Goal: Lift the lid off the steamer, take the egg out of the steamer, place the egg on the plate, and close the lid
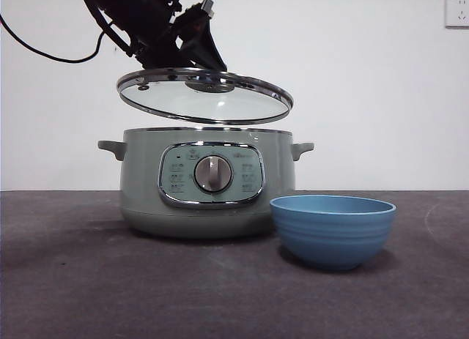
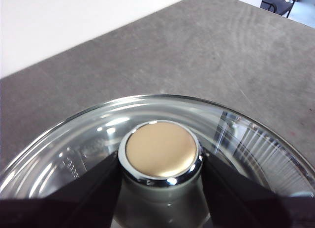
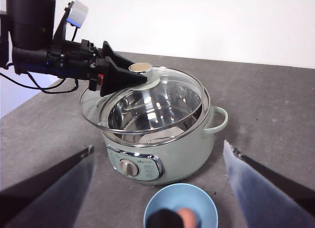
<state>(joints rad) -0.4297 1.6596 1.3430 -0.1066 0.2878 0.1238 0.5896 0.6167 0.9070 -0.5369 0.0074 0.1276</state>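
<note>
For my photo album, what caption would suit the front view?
Left gripper holds the glass lid tilted just above the green steamer, blue bowl waiting in front.

even bright light, glare on lid

Lid held tilted above steamer by left claw from upper left; blue plate near right on table.

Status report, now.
Left gripper shut on lid, held tilted above steamer. Right gripper open above plate. Nothing in the way.
</note>
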